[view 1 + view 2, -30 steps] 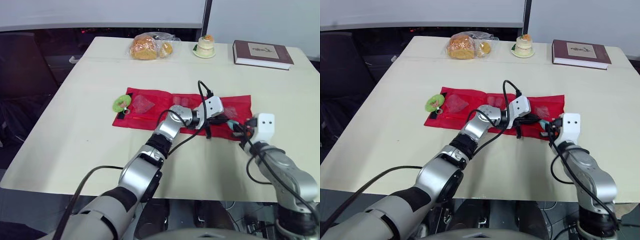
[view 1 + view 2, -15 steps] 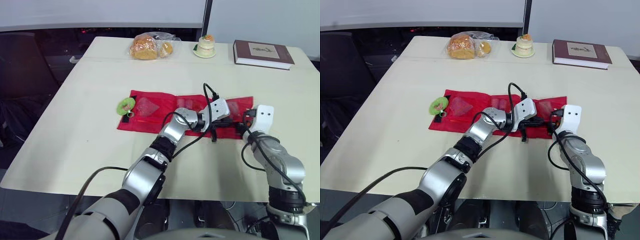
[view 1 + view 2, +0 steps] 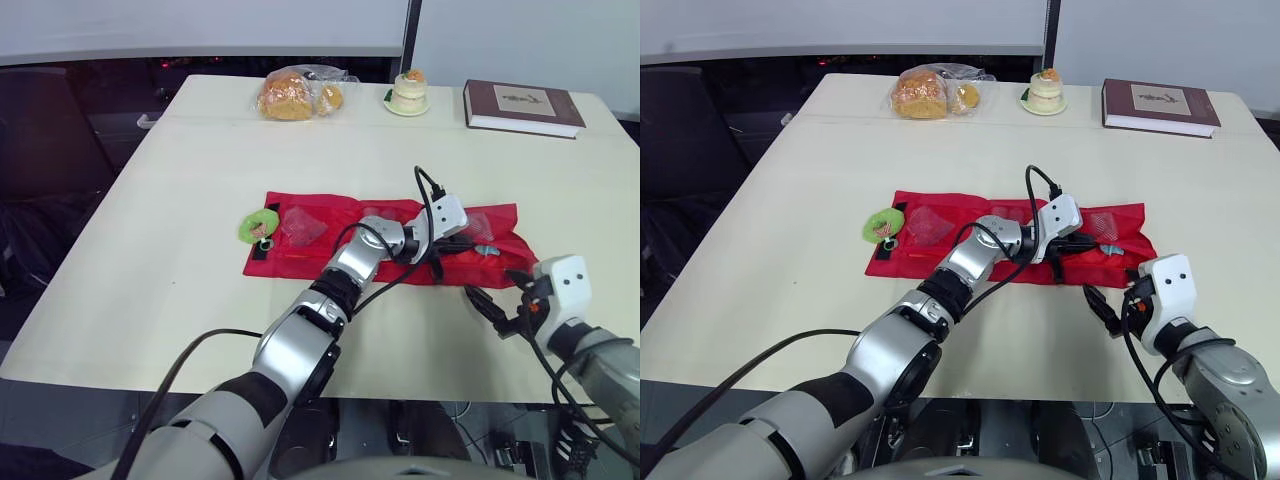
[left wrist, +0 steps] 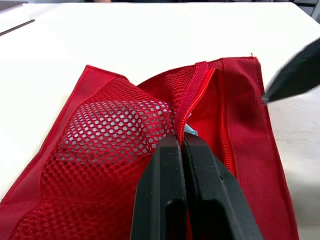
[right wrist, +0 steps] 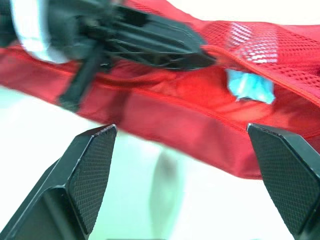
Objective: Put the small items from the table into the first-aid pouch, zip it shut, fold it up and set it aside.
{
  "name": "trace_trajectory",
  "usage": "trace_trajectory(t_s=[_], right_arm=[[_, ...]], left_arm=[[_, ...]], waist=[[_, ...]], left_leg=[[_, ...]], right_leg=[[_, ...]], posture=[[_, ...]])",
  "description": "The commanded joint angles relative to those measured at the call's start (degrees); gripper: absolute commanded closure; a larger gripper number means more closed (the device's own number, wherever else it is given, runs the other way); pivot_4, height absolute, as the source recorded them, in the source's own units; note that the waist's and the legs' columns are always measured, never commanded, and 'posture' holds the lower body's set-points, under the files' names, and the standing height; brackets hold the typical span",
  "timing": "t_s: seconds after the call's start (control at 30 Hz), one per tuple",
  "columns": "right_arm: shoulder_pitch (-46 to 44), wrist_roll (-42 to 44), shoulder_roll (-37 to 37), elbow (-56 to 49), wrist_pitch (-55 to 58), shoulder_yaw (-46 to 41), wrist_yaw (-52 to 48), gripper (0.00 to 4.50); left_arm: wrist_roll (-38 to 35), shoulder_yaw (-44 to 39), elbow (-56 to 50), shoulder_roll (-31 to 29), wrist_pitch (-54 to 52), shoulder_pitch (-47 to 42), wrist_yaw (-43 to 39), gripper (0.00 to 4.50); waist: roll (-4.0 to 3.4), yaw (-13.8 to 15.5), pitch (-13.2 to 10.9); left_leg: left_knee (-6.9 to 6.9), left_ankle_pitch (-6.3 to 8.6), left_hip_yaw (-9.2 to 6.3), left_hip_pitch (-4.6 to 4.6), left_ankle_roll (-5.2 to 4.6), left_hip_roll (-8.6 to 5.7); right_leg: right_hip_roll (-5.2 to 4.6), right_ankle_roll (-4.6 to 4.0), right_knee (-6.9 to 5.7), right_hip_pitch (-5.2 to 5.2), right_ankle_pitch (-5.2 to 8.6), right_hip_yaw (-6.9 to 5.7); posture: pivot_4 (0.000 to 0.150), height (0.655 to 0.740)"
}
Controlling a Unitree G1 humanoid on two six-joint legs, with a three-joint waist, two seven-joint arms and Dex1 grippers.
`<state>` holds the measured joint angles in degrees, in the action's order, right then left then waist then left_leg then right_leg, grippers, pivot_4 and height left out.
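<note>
The first-aid pouch [image 3: 902, 262] lies unfolded in the middle of the table [image 3: 150, 260], its long axis running side to side across the robot. Nearest the robot, the right gripper [image 3: 500, 293] hovers over bare table just in front of the pouch's right end, with its fingers spread wide and nothing between them. Just beyond it, the left gripper [image 4: 181, 145] has its fingers pressed together on the pouch's zipper [image 4: 192, 95] line, where the mesh pocket lifts open. It may be pinching the slider or only the fabric edge; the wrist view does not settle that. A pale blue item [image 5: 247, 85] sits inside that open mouth.

At the pouch's opposite, left end a green ring [image 3: 258, 226] touches its corner on the table, well apart from both grippers. Any zipping would likely have to run along the long axis, and the right gripper is the free one near the open end. Along the far edge stand a bagged loaf [image 3: 295, 95], a small cake [image 3: 409, 92] and a book [image 3: 522, 107].
</note>
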<state>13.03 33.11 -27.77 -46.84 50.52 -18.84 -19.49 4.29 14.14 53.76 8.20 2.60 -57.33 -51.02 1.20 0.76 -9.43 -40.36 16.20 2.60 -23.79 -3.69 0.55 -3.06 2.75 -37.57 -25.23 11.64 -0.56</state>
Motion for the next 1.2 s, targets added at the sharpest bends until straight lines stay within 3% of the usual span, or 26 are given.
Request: trace_trajectory(t_s=[0.03, 0.1, 0.2, 0.27, 0.33, 0.43, 0.47, 0.83, 0.87, 0.9, 0.97, 1.0, 1.13, 1.2], right_arm=[[2.21, -0.20, 0.77, -2.36, -5.12, -4.50, -0.17, 0.08], [3.54, -0.80, 1.19, -1.65, -6.17, -5.87, 0.60, 0.08], [5.33, -2.10, 2.34, 0.13, -7.58, -7.30, 1.79, 0.00], [5.46, -2.86, 3.89, 2.81, -8.78, -7.87, 3.19, 0.00], [4.99, -4.25, 4.99, 5.78, -10.91, -7.48, 3.72, 0.00], [4.00, -6.42, 6.49, 10.90, -14.04, -5.98, 3.94, 0.00], [3.15, -5.46, 7.80, 12.45, -14.15, -5.68, 4.04, 0.00], [-5.63, -3.20, 11.74, 23.28, -16.79, -2.24, 2.21, 0.00], [-5.89, -3.96, 11.44, 23.87, -17.42, -1.86, 2.17, 0.50], [-6.26, -4.74, 11.05, 24.57, -17.97, -1.57, 2.28, 0.70], [-6.62, -6.75, 9.41, 25.82, -18.79, -0.83, 2.06, 1.90], [-6.65, -8.12, 8.40, 26.45, -19.52, -0.53, 1.95, 2.08], [-7.48, -11.38, 6.14, 29.62, -21.54, -3.12, 4.77, 3.99], [-7.61, -15.87, 3.74, 32.64, -25.03, -4.46, 6.87, 4.44]], left_arm=[[-2.56, -1.38, -0.98, 2.67, 0.62, -1.78, -0.27, 4.50], [-4.35, -2.47, -1.71, 2.98, -0.43, -1.86, -1.19, 4.50], [-8.10, -2.88, -6.60, 1.20, -3.40, -0.21, -7.56, 3.56], [-9.85, -2.73, -11.55, -1.94, -5.68, 2.15, -12.12, 2.38], [-11.08, -2.38, -16.43, -5.28, -7.42, 4.62, -15.76, 1.76], [-14.69, -2.67, -27.00, -11.65, -13.77, 8.78, -21.01, 0.31], [-15.87, -3.11, -31.40, -15.06, -15.78, 10.40, -22.89, 0.03], [-24.59, -9.90, -52.81, -40.44, -26.47, 20.06, -29.22, 0.03], [-25.42, -10.59, -53.75, -41.22, -27.21, 20.68, -28.66, 0.00], [-26.23, -11.29, -54.65, -41.96, -27.84, 21.48, -28.11, 0.00], [-27.41, -12.21, -56.73, -43.60, -28.21, 23.63, -27.87, 0.00], [-28.00, -12.69, -57.72, -44.04, -28.53, 24.50, -27.56, 0.00], [-29.70, -13.67, -61.01, -45.61, -29.31, 26.95, -26.35, 0.00], [-30.17, -14.11, -62.51, -46.79, -29.46, 28.50, -25.99, 0.00]], waist=[[0.00, 0.03, 0.00], [0.00, 0.03, 0.00], [0.00, 0.02, 0.00], [-0.01, 0.01, 0.00], [-0.04, -0.21, 0.02], [-0.18, -0.84, 0.09], [-0.18, -1.16, 0.09], [-0.36, -1.18, 0.10], [-0.36, -1.05, 0.10], [-0.37, -0.95, 0.09], [-0.37, -0.70, 0.09], [-0.37, -0.70, 0.10], [-0.37, -0.75, 0.09], [-0.37, -0.64, 0.09]], left_leg=[[0.00, 0.00, 0.01, 0.00, 0.00, 0.00], [0.00, 0.00, 0.01, 0.00, 0.00, 0.00], [0.00, 0.00, 0.01, -0.01, 0.00, 0.00], [0.00, 0.00, 0.01, -0.01, 0.00, 0.01], [0.00, 0.00, 0.03, 0.01, 0.00, 0.01], [0.04, 0.00, 0.06, 0.08, 0.01, 0.07], [0.04, -0.01, 0.06, 0.08, 0.01, 0.08], [0.05, -0.02, 0.04, 0.06, 0.04, 0.10], [0.05, -0.02, 0.04, 0.06, 0.04, 0.10], [0.05, -0.02, 0.01, 0.05, 0.04, 0.10], [0.04, -0.02, 0.05, 0.05, 0.04, 0.05], [0.04, -0.02, 0.06, 0.05, 0.04, 0.05], [0.04, -0.03, 0.10, 0.07, 0.05, 0.04], [0.04, -0.03, 0.10, 0.07, 0.05, 0.04]], right_leg=[[0.00, 0.00, 0.00, 0.00, 0.00, 0.00], [0.00, 0.00, 0.00, 0.00, 0.00, 0.00], [-0.01, 0.00, 0.01, 0.00, 0.00, 0.00], [0.00, -0.01, 0.01, 0.00, 0.01, 0.00], [0.00, -0.01, 0.01, 0.00, 0.01, 0.02], [0.06, -0.02, -0.05, -0.02, 0.01, 0.08], [0.06, -0.02, -0.07, -0.03, 0.01, 0.08], [0.02, -0.03, -0.05, -0.04, 0.01, 0.05], [-0.01, -0.02, -0.07, -0.04, 0.01, 0.04], [-0.01, -0.02, -0.05, -0.04, 0.01, 0.01], [-0.07, -0.02, -0.04, -0.03, 0.01, 0.03], [-0.06, -0.02, -0.04, -0.03, 0.01, 0.04], [-0.04, -0.02, -0.06, -0.03, 0.01, 0.07], [-0.05, -0.02, -0.06, -0.03, 0.01, 0.07]], posture=[[0.150, 0.7289], [0.150, 0.7289], [0.150, 0.7289], [0.150, 0.7289], [0.150, 0.7289], [0.150, 0.7289], [0.150, 0.7289], [0.150, 0.7289], [0.150, 0.7289], [0.150, 0.7289], [0.150, 0.7289], [0.150, 0.7289], [0.150, 0.7289], [0.150, 0.7289]])
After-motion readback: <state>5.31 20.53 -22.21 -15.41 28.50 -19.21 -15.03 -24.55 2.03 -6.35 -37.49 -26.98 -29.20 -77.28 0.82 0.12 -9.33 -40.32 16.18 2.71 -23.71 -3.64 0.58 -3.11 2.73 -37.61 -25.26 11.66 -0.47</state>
